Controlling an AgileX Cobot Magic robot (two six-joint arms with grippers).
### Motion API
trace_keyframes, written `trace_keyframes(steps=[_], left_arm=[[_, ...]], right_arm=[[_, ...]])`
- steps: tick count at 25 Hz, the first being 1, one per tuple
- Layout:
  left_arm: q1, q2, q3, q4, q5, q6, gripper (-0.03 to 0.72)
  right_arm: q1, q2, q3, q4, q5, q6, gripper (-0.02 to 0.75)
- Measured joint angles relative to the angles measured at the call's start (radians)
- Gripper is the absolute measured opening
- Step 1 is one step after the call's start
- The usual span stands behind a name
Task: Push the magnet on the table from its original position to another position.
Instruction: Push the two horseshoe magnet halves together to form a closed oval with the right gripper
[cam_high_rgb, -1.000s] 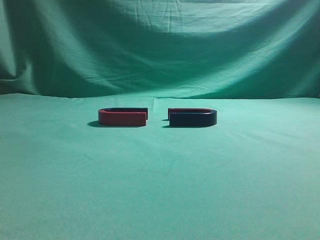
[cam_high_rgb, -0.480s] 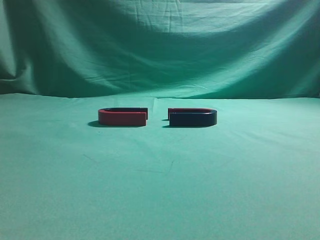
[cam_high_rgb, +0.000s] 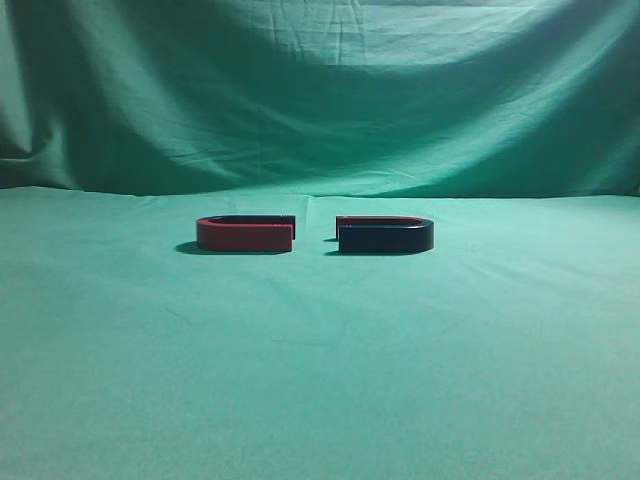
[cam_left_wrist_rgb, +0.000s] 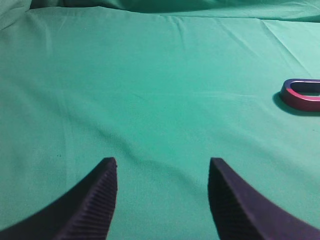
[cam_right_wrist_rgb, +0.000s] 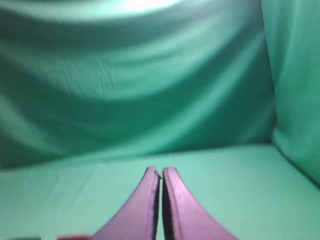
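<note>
Over the last second the right claw has risen; the magnets have not moved. Left claw (cam_left_wrist_rgb: 162, 200) spread wide over bare table (cam_high_rgb: 320, 380), right claw (cam_right_wrist_rgb: 161, 210) pressed together, empty. Magnet (cam_high_rgb: 385, 234) sits mid-table toward the far edge, beside the red magnet (cam_high_rgb: 246, 233), small gap between. Push not yet started.
</note>
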Motion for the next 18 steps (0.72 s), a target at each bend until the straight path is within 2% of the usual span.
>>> trace_keyframes(steps=[6, 9, 13, 18], left_arm=[[0.0, 0.0, 0.0, 0.0, 0.0, 0.0, 0.372], [0.0, 0.0, 0.0, 0.0, 0.0, 0.0, 0.372], [0.0, 0.0, 0.0, 0.0, 0.0, 0.0, 0.372], [0.0, 0.0, 0.0, 0.0, 0.0, 0.0, 0.372]], right_arm=[[0.0, 0.344, -0.219, 0.0, 0.293, 0.001, 0.0], [0.0, 0.502, -0.307, 0.046, 0.427, -0.003, 0.0], [0.006, 0.659, -0.41, 0.122, 0.544, -0.114, 0.0], [0.117, 0.875, -0.586, 0.173, 0.708, -0.2, 0.0]])
